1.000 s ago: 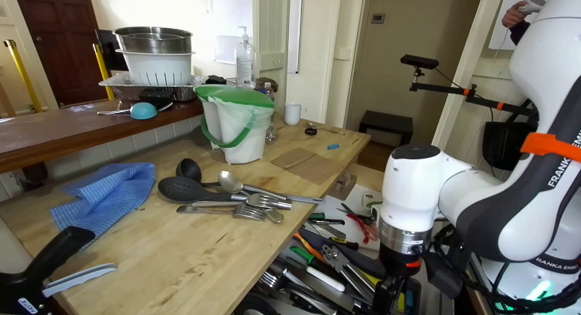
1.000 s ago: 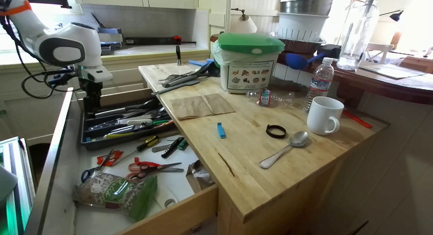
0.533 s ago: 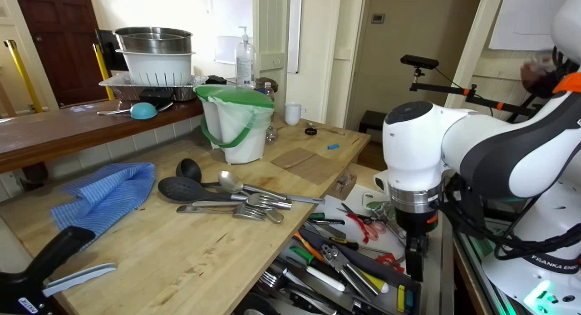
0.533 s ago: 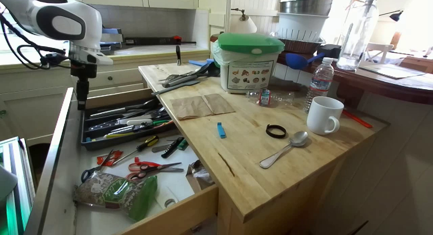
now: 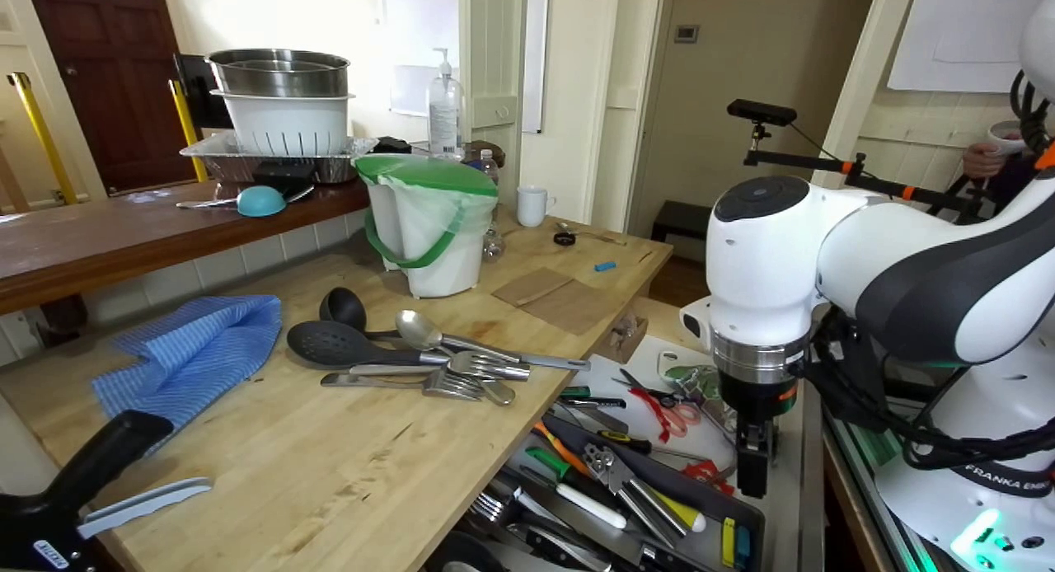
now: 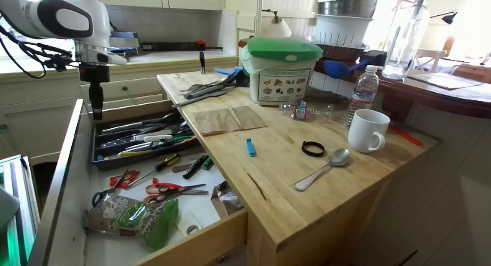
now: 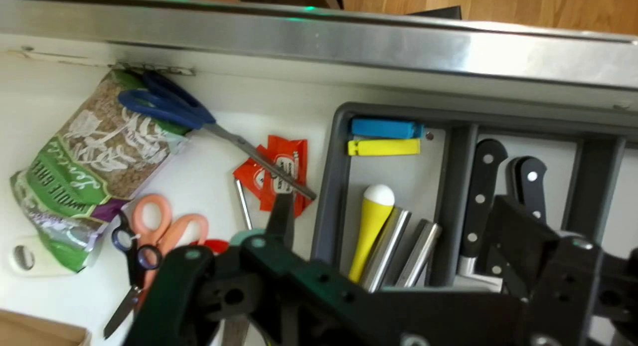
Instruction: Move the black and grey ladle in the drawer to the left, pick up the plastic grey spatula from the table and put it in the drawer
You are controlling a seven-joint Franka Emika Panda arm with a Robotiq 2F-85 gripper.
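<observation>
The open drawer (image 6: 191, 241) holds a dark grey utensil tray (image 7: 331, 181). A utensil with a dark head and grey handle, seemingly the ladle (image 6: 122, 127), lies in the tray's far compartment; the wrist view does not show it. A dark grey slotted spatula (image 5: 338, 347) lies on the counter among metal cutlery and another black ladle (image 5: 342, 308); the pile partly hides it in an exterior view (image 6: 232, 79). My gripper (image 5: 752, 485) points down above the tray's corner by the drawer's outer wall (image 6: 97, 115). In the wrist view its fingers (image 7: 394, 201) stand wide apart with nothing between.
The tray holds black-handled knives (image 7: 481, 201) and clips (image 7: 384, 146). Scissors (image 7: 159, 231) and a lentil bag (image 7: 94, 156) lie beside it. A bucket with green lid (image 6: 284, 70), brown paper (image 6: 230, 120) and blue cloth (image 5: 198, 341) are on the counter (image 5: 330, 473).
My gripper has risen out of the tray and moved toward the drawer's outer wall, then lifted slightly more in the last half second. The utensils show no visible movement.
</observation>
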